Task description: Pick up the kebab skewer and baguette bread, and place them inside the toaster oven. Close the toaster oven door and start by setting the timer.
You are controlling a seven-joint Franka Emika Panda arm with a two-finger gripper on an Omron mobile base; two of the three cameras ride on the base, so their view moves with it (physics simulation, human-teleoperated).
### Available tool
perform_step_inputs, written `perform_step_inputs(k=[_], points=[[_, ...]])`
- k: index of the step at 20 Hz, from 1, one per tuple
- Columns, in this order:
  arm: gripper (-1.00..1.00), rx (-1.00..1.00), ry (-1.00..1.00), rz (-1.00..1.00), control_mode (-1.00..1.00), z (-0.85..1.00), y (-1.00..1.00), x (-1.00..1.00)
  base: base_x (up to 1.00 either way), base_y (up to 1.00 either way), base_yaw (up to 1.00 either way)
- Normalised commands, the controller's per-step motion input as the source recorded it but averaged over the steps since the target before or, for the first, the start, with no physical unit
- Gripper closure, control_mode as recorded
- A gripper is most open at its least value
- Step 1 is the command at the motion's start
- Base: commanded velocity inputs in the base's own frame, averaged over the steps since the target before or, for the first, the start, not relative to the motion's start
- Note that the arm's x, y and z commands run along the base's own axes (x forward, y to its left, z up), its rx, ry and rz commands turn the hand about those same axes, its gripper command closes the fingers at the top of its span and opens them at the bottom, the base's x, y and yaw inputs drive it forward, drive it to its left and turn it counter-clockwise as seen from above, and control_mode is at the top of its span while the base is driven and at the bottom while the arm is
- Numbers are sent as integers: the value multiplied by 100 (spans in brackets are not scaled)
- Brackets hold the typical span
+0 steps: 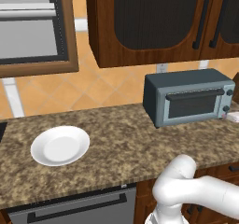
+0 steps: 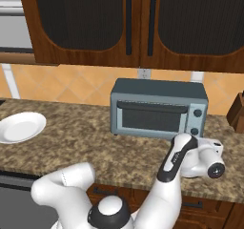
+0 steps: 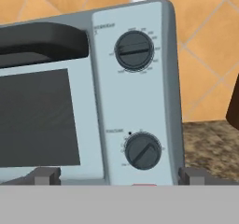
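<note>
The white Franka arm with dark joints was raised from the lower left of the right base view. Its two-finger gripper was held wide open, dark fingertips at the hand view's bottom.

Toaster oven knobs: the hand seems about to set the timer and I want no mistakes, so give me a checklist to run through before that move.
1. Toaster oven door shut: ok, it sits flush against the front.
2. Kebab skewer and baguette bread inside: cannot tell, the glass is dark.
3. Gripper open to take a knob: ok, fingertips stand wide apart.
4. Hand lined up with the lower knob: ok, it sits just above the fingertips.
5. Which knob is the timer: cannot tell, the labels are unreadable.
6. White plate bare: ok.
</note>
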Motion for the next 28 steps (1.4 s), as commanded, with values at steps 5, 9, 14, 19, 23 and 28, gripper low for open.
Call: perform_step_inputs(k=[5, 9, 14, 19, 23, 28], points=[[-100, 0, 3, -8, -100, -1, 0, 0, 0, 0, 0], [-100, 0, 1, -17, -100, 0, 0, 6, 0, 0, 0], [-100, 0, 0, -7, -100, -2, 0, 14, 0, 0, 0], [-100, 0, 0, 1, -100, -12, -5, 21, 0, 0, 0], [-100, 0, 0, 3, -100, -20, -11, 22, 0, 0, 0], [-100, 0, 0, 0, -100, -4, -1, 6, 0, 0, 0]])
